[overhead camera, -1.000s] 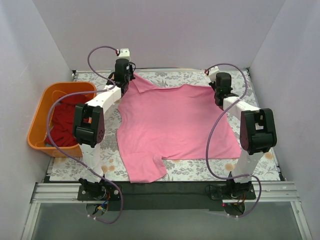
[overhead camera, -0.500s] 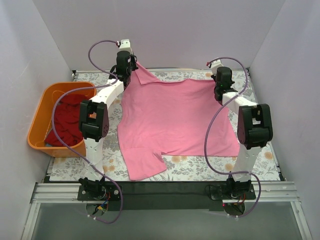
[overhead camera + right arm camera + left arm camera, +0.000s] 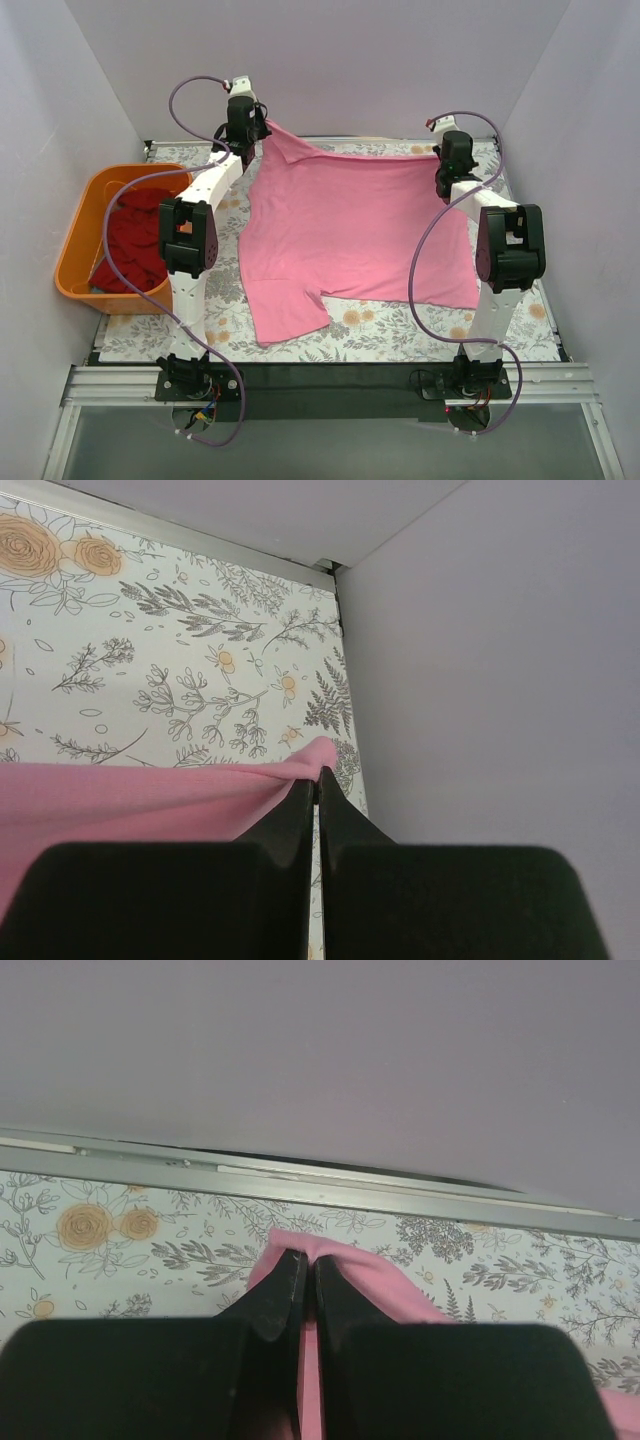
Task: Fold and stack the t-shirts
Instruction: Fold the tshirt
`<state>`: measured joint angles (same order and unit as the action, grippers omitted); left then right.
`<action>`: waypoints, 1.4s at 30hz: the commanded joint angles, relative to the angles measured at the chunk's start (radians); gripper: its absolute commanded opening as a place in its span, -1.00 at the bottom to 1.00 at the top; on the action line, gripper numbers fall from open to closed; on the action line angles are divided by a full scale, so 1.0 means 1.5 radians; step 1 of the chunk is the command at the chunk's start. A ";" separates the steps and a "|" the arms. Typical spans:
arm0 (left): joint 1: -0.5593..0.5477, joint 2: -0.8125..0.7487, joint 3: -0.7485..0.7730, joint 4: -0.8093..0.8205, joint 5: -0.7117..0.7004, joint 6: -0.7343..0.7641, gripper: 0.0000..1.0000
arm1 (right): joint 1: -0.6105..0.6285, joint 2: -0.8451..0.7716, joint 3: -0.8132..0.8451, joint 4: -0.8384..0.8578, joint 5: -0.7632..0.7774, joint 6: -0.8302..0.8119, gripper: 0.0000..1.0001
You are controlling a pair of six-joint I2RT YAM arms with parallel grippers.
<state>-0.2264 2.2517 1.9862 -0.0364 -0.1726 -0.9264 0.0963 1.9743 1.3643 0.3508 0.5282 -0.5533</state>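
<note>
A bright pink t-shirt (image 3: 345, 230) is stretched across the floral table between my two grippers, its far edge lifted and taut, its near part lying flat with one sleeve at the front left. My left gripper (image 3: 262, 128) is shut on the shirt's far left corner (image 3: 300, 1245), close to the back wall. My right gripper (image 3: 442, 160) is shut on the far right corner (image 3: 318, 750), next to the right wall. Dark red t-shirts (image 3: 130, 240) lie heaped in the orange basket at the left.
The orange plastic basket (image 3: 78, 240) stands at the table's left edge. Grey walls close in at the back, left and right. A metal rail (image 3: 300, 1175) runs along the table's far edge. Purple cables loop over both arms.
Both grippers have moved toward the back wall and spread apart, pulling the pink shirt's far edge up and taut. The shirt's near hem has slid away from the front edge.
</note>
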 commanded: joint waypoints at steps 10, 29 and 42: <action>0.008 -0.087 -0.063 -0.090 -0.004 -0.059 -1.00 | -0.009 -0.025 -0.031 0.044 -0.003 0.002 -0.97; 0.008 -0.278 -0.257 -0.234 0.046 -0.258 -1.00 | -0.015 -0.097 -0.134 0.029 0.040 0.036 -0.97; 0.008 -0.385 -0.393 -0.231 0.067 -0.373 -1.00 | -0.014 -0.131 -0.191 -0.005 0.044 0.089 -0.97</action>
<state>-0.2218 1.7691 1.4197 -0.3832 -0.0849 -1.4261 0.0803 1.8332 1.0950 0.3347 0.5571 -0.4599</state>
